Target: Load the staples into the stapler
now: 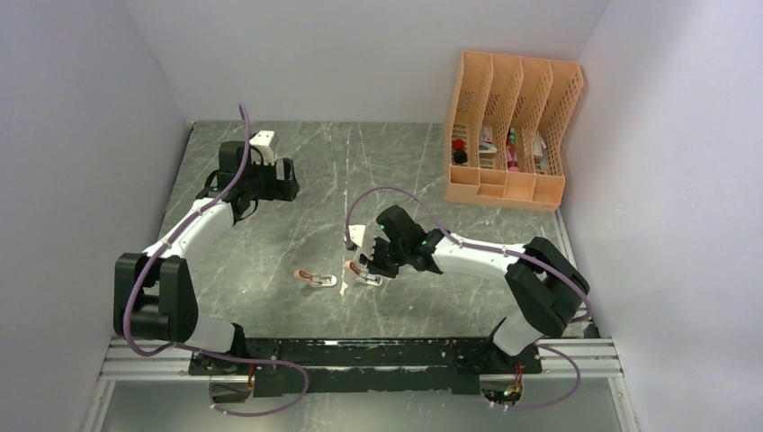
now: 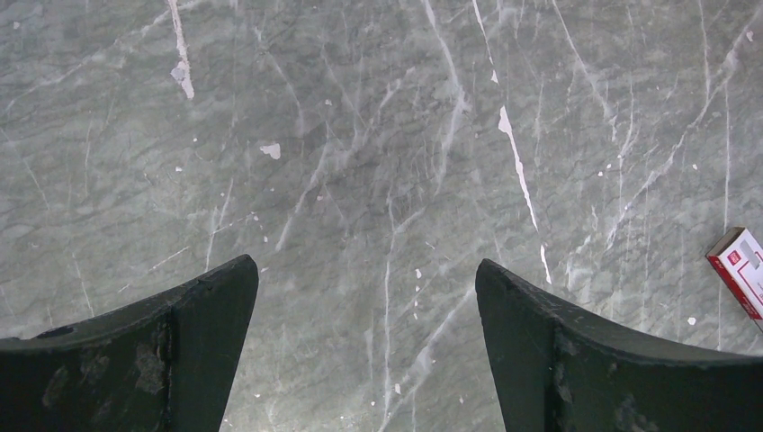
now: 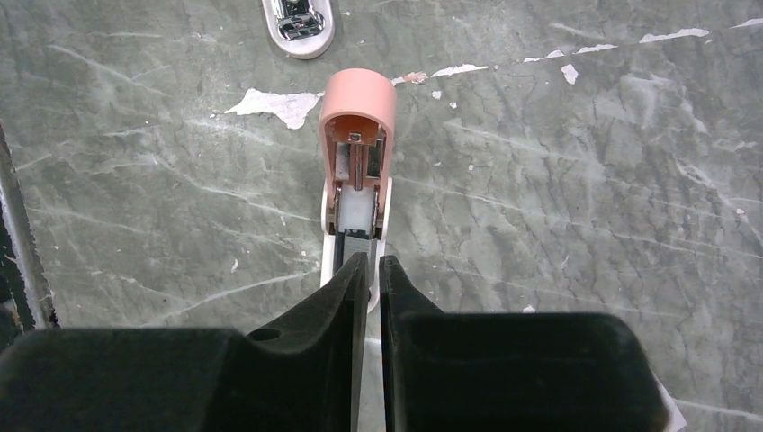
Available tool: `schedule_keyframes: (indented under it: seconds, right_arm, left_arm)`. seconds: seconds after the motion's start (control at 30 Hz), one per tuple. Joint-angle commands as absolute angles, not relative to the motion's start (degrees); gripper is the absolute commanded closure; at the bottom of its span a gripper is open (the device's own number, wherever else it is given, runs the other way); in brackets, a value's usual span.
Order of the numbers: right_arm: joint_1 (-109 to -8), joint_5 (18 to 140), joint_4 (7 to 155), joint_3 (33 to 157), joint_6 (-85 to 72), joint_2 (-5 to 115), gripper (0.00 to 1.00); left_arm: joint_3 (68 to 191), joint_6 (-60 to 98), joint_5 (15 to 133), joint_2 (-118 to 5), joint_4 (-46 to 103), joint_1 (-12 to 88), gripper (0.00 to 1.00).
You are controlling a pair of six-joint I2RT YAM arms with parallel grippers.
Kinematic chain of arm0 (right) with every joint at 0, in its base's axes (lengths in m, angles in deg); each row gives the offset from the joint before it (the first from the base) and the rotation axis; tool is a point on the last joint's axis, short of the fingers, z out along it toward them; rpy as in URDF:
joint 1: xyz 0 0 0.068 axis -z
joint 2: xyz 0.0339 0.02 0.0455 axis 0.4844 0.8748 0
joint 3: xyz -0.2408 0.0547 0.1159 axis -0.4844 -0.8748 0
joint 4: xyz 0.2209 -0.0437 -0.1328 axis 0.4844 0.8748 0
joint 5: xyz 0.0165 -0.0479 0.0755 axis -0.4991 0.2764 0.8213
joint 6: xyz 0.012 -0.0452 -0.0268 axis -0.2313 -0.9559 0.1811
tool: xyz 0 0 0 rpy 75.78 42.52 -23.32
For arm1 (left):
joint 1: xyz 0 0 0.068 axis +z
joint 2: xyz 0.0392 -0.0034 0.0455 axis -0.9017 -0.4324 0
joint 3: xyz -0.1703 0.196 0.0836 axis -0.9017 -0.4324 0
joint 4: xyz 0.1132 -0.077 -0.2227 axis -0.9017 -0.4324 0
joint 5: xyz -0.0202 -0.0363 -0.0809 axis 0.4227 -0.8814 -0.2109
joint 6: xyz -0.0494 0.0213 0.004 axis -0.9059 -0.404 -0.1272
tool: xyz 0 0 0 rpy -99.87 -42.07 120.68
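Salmon-pink plastic stapler point(image 3: 357, 108) lies open mid-table with a second stapler close to its left. Its long axis points away from the right gripper point(image 3: 367, 265), jaws nearly together at its magazine. Red-and-white cardboard staple box point(image 2: 740, 270) lies near the wide-spread, empty left gripper point(image 2: 367, 279).

Setting: a robot lab test cell. Plain white walls point(image 1: 72, 135) box in a grey marble-patterned tabletop point(image 1: 297, 180). The left arm point(image 1: 193, 229) and right arm point(image 1: 477, 256) are bolted to an aluminium rail point(image 1: 360, 360) at its near edge, cables trailing.
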State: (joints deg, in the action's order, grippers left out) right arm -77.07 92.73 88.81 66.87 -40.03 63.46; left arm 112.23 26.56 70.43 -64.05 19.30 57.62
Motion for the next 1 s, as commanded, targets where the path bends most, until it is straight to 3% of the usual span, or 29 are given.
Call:
schedule_keyframes:
  seconds: [0.0,0.4,0.97]
  right_arm:
    - [-76.8,93.4,89.2,67.8,-39.8,63.3,0.84]
    - [-76.8,94.9,88.7,67.1,-38.7,64.8,0.74]
    - [-76.9,95.8,85.4,64.2,-37.3,67.1,0.78]
  left_arm:
    - [114.5,26.4,69.0,-64.5,20.4,58.3,0.05]
    - [114.5,26.5,69.2,-64.4,20.4,58.3,0.05]
    - [114.5,26.5,69.3,-64.5,20.4,58.3,0.05]
